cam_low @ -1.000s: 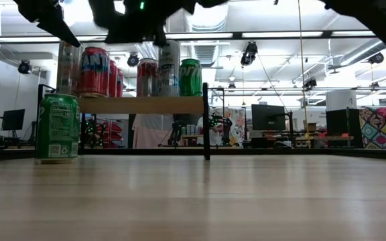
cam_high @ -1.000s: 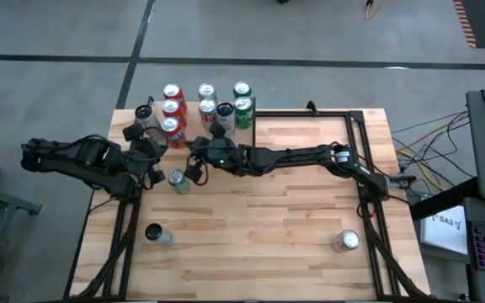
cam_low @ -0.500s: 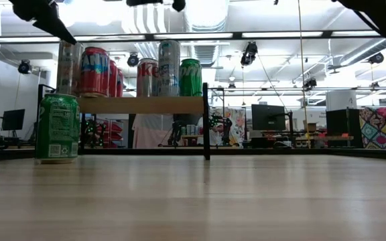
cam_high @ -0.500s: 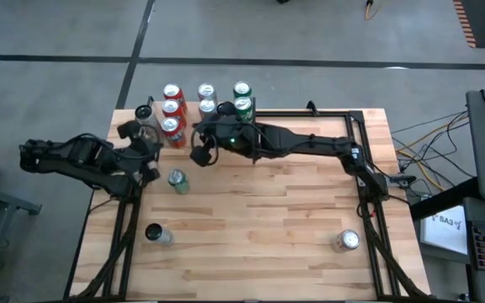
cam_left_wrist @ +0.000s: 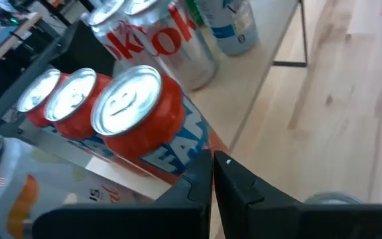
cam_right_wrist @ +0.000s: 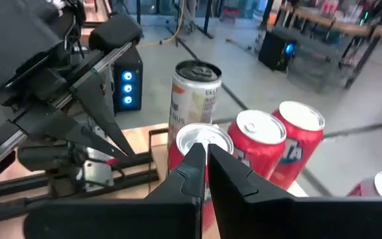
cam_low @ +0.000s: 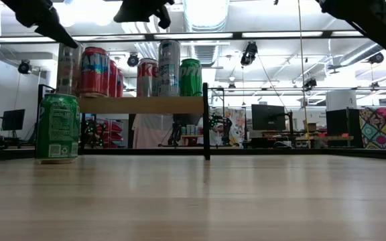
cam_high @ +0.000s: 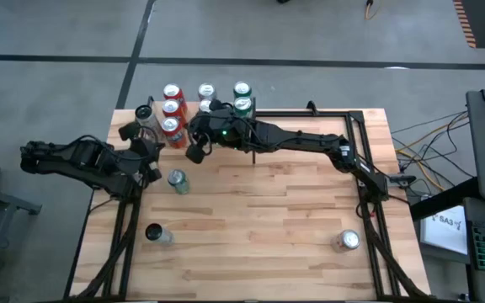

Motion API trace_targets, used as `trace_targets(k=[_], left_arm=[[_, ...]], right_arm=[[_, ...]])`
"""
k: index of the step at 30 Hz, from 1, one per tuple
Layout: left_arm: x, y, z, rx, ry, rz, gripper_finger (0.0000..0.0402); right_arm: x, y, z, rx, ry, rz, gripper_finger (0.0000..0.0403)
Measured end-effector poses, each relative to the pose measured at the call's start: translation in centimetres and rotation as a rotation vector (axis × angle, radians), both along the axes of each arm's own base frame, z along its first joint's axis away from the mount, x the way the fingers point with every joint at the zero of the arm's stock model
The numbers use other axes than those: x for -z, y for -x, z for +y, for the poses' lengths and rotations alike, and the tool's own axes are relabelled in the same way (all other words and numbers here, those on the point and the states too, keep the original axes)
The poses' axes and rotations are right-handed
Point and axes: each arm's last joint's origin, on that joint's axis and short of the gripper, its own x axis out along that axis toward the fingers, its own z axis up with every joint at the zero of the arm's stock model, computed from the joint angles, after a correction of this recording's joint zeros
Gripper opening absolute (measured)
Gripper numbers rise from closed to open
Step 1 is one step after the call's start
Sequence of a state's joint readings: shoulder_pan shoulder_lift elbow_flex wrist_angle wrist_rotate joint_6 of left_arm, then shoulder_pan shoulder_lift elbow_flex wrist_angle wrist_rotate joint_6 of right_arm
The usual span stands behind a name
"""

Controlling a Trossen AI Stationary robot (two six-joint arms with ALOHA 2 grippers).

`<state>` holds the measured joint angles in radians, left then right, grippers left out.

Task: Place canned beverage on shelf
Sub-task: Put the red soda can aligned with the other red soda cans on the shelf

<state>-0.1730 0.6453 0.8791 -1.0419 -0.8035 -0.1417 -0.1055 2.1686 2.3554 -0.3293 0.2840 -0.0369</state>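
Left hand (cam_high: 151, 160), fingers pressed together and empty, hovers beside the shelf's (cam_low: 141, 105) near-left corner. Beside it a green can (cam_high: 176, 180) stands upright on the worktop (cam_high: 259, 236), not yet shelved; two more cans (cam_high: 157, 234) (cam_high: 347, 241) wait nearer the front. Right hand (cam_high: 195, 151), likewise pressed shut and empty, hangs over the shelf's front edge. Several cans already stand on the shelf, so the job looks partly done. The green can looks undented, its silver top facing up.

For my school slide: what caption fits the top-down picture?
Two shut grippers, left gripper and right gripper, beside the can-filled shelf; three cans on the table.
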Motion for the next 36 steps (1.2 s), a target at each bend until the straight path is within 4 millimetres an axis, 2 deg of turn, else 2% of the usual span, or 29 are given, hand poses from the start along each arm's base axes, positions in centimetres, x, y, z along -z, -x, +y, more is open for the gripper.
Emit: trace_targets(k=[10, 13, 20, 27, 32, 36], left_arm=[[0.0, -0.2, 0.0, -0.020, -0.015, -0.029, 0.0000], [-0.1, -0.2, 0.1, -0.032, -0.025, -0.041, 0.0000], [-0.1, -0.3, 0.1, -0.037, -0.027, -0.056, 0.0000], [-0.1, -0.5, 0.0, -0.039, -0.028, -0.070, 0.0000], [-1.0, -1.2, -0.1, -0.007, -0.047, -0.152, 0.0000], [-1.6, -1.4, -0.1, 0.030, -0.104, -0.155, 0.0000]], right_arm=[[2.7, -2.0, -0.2, -0.007, 0.060, 0.008, 0.0009], [3.8, -2.4, -0.4, 0.041, 0.085, 0.029, 0.0009], [4.1, -2.6, -0.7, 0.066, 0.113, 0.037, 0.0009], [5.4, -3.1, -0.8, 0.064, 0.098, 0.057, 0.0009], [5.0, -3.0, -0.1, 0.054, 0.096, 0.054, 0.0009], [3.4, -2.3, 1.1, 0.021, 0.144, 0.052, 0.0009]])
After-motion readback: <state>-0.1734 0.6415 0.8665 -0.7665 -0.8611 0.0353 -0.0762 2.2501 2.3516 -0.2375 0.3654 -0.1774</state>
